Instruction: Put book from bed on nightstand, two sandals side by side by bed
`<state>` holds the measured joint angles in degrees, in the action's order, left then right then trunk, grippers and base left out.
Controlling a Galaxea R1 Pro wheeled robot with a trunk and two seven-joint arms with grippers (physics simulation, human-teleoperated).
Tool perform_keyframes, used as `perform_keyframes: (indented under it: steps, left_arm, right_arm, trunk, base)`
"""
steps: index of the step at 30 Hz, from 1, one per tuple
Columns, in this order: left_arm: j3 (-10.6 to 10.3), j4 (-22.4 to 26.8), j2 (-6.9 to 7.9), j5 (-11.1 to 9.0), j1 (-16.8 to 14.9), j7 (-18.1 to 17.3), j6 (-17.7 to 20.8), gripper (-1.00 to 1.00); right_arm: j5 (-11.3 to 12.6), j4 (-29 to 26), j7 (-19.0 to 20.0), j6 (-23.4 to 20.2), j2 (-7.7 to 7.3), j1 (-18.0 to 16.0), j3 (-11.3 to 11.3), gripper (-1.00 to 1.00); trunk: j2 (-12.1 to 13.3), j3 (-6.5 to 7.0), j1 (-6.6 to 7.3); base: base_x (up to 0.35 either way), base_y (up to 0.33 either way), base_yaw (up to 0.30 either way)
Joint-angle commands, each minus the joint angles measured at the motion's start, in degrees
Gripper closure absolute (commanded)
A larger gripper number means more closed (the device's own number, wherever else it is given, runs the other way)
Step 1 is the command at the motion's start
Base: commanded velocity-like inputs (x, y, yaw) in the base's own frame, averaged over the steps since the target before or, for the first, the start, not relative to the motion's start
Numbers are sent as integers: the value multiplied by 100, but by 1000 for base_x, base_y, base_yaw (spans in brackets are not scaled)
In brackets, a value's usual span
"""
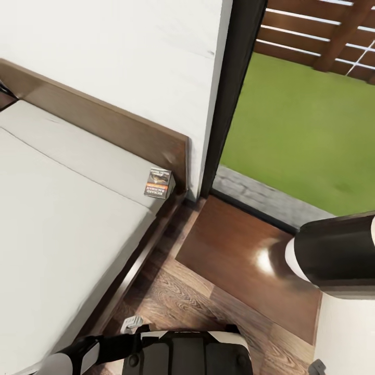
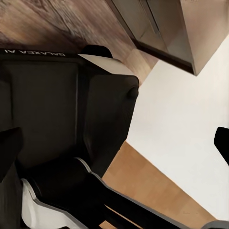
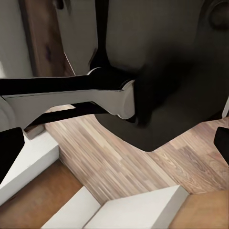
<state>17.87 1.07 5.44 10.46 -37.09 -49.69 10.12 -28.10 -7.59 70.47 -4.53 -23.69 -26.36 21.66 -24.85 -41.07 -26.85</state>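
The book [image 1: 158, 183] lies flat on the bed's off-white mattress [image 1: 57, 208], at its far right corner against the dark brown headboard [image 1: 104, 122]. Just right of the bed stands the nightstand [image 1: 245, 255], a lamp on its glossy brown top. The two sandals are out of view. In the left wrist view my left gripper [image 2: 114, 145] is open, with dark fingertips [image 2: 9, 148] at both edges and my own dark body between them. My right gripper [image 3: 114, 143] is also open over the floor, holding nothing. The lamp stands on the nightstand's right end.
A black-framed window [image 1: 229, 94] behind the nightstand shows a green lawn [image 1: 302, 130]. A strip of wood-plank floor [image 1: 182, 297] runs between bed and nightstand. My base [image 1: 182, 354] stands at its near end.
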Motion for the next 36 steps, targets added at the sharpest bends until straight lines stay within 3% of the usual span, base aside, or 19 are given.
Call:
perform_keyframes:
  steps: [1, 36]
  left_arm:
    - [50, 7, 0, 44, -1, -22, 51, -100]
    - [50, 9, 1, 123, 0, -15, 51, -100]
  right_arm:
    - [-38, -5, 28, -48, 0, -1, 49, -100]
    - [-38, -5, 28, -48, 1, -1, 49, -100]
  trunk:
    - [-8, -6, -3]
    - [-8, -6, -3]
  base:
    - [0, -1, 178]
    - [0, 0, 285]
